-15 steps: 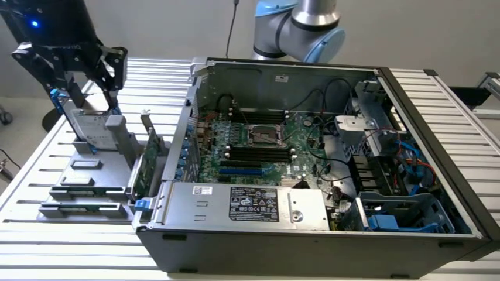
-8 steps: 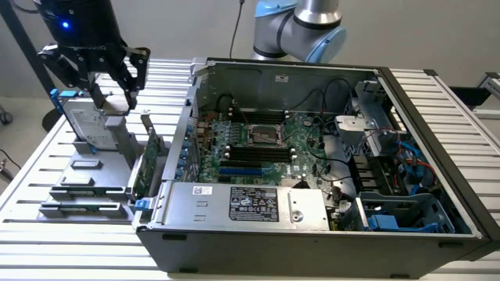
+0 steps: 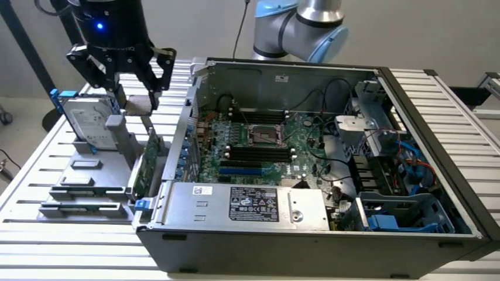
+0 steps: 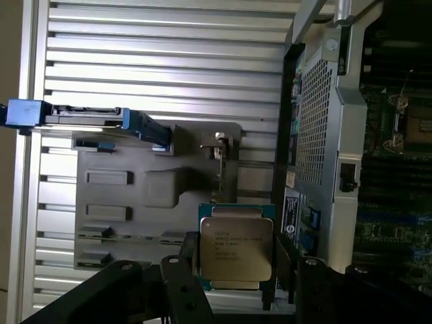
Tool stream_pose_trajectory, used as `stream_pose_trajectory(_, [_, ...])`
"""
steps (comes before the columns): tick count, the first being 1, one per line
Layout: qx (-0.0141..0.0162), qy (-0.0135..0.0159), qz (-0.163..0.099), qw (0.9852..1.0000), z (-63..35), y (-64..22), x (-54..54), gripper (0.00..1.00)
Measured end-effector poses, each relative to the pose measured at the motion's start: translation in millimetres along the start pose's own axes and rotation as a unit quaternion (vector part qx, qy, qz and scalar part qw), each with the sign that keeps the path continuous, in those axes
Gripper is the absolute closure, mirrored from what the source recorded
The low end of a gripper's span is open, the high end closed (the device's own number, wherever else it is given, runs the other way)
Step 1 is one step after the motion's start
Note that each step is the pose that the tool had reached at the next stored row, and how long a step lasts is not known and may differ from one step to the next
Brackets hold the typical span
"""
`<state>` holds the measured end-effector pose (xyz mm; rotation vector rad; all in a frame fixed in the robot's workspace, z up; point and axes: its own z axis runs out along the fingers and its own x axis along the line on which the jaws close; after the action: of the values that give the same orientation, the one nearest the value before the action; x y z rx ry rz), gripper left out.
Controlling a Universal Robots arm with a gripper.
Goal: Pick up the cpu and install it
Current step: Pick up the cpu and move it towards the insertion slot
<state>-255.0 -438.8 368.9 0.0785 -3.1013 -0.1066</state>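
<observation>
On my screen, the exterior view shows an open computer case [image 3: 312, 234] lying on its side on a slatted metal table [image 3: 47, 234]. Its green main board [image 3: 258, 152] faces up, with a bare metal-framed socket [image 3: 264, 136] near the middle.

At the exterior view's left of the case, the black gripper [image 3: 136, 91] hangs above a grey parts holder [image 3: 86, 181]. Its jaws are clamped on the cpu [image 3: 140, 104], a small square chip with a pale metal top. The cpu is lifted off the holder, beside the case's outer wall and well apart from the socket.

A silver hard drive [image 3: 88, 120] with blue side rails stands upright in the holder, just beside the gripper. A long green circuit card [image 3: 149, 164] stands on edge between the holder and the case. The robot arm [image 3: 301, 29], silver with pale blue joints, is behind the case.

In the wrist view I look past the gripper [image 4: 235, 264]. The cpu [image 4: 236, 246] sits between two black fingers [image 4: 189, 260], which press against its opposite edges, and its printed metal top faces the camera. Beyond it are the holder [image 4: 128, 202], the hard drive [image 4: 74, 116] seen edge-on, the table slats [image 4: 169, 40] and the case wall [image 4: 324, 121], with the socket [image 4: 412, 125] inside the case.
</observation>
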Motion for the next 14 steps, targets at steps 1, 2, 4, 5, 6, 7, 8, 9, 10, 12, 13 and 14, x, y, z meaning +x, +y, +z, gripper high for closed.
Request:
stream_pose_trajectory(1, [-0.0006,0.0,0.0,1.0,-0.2,-0.2,-4.5,0.46])
stream_pose_trajectory(2, [-0.0014,0.0,0.0,1.0,-0.6,-0.4,-9.0,0.46])
stream_pose_trajectory(4, [-0.003,-0.0001,0.0,1.0,-1.3,-0.8,-18.2,0.46])
stream_pose_trajectory(5, [-0.0038,-0.0001,0.0,1.0,-1.6,-1.0,-22.8,0.46])
stream_pose_trajectory(6, [-0.0045,-0.0001,0.0,1.0,-2.0,-1.2,-27.0,0.46])
stream_pose_trajectory(7, [-0.0054,-0.0002,0.0,1.0,-2.3,-1.4,-31.8,0.46])
stream_pose_trajectory(8, [-0.0062,-0.0002,0.0,1.0,-2.7,-1.6,-36.2,0.46])
stream_pose_trajectory(9, [-0.0069,-0.0002,0.0,1.0,-3.1,-1.8,-40.8,0.46])
stream_pose_trajectory(10, [-0.0076,-0.0003,0.0,1.0,-3.4,-2.0,-45.2,0.46])
stream_pose_trajectory(12, [-0.0089,-0.0003,0.0,1.0,-4.0,-2.4,-54.2,0.46])
stream_pose_trajectory(13, [-0.0093,-0.0003,0.0,1.0,-4.2,-2.5,-58.7,0.46])
stream_pose_trajectory(14, [-0.0096,-0.0003,0.0,1.0,-4.5,-2.7,-63.6,0.46])
